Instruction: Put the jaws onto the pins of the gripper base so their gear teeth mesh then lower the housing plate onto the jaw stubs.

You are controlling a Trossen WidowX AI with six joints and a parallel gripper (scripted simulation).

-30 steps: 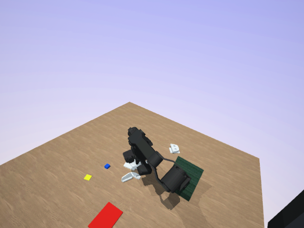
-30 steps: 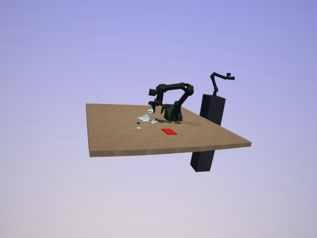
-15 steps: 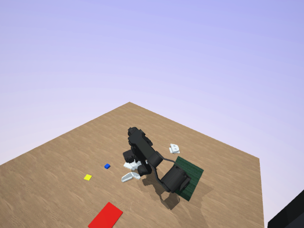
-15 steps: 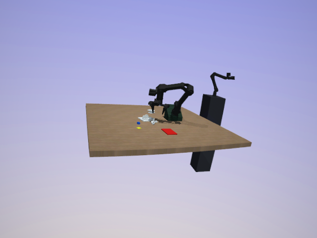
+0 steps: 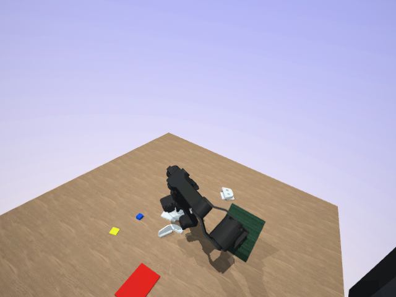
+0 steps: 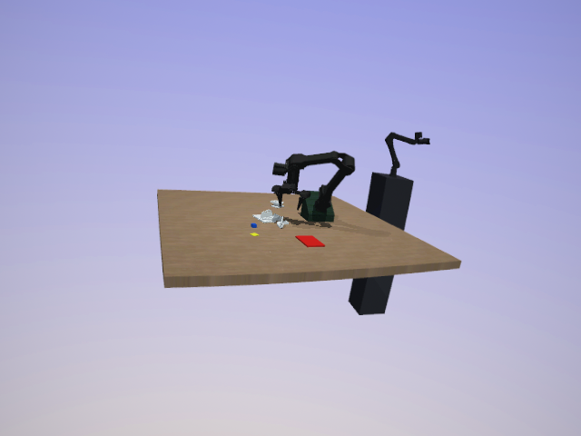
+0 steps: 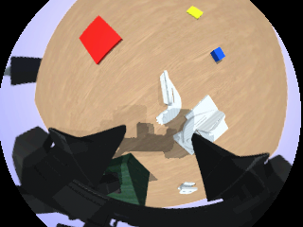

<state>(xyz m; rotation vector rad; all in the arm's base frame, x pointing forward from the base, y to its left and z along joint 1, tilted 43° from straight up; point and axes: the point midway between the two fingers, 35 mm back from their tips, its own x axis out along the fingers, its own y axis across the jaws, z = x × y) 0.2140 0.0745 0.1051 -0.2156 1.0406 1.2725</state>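
My gripper (image 6: pixel 290 206) (image 7: pixel 159 132) is wide open and empty above the table; its fingertips are hidden in the top view. A loose white jaw (image 5: pixel 165 231) (image 6: pixel 281 223) (image 7: pixel 170 98) lies beside the white gripper base (image 5: pixel 166 216) (image 6: pixel 261 217) (image 7: pixel 206 105). Another white jaw (image 7: pixel 217 118) appears to lie over the base; whether it is seated on a pin cannot be told. The right finger overlaps the base's near edge in the wrist view. The white housing plate (image 5: pixel 227 193) (image 6: pixel 274 203) (image 7: pixel 187 188) lies apart from them, with two holes showing in the top view.
A red rectangle (image 5: pixel 138 281) (image 6: pixel 310 241) (image 7: pixel 99 40), a blue cube (image 5: pixel 139 216) (image 6: pixel 253 225) (image 7: pixel 218 55) and a yellow square (image 5: pixel 114 231) (image 6: pixel 254 233) (image 7: pixel 194 12) lie on the table. A dark green block (image 5: pixel 252 223) (image 6: pixel 311 214) (image 7: pixel 136 182) stands at the arm's base.
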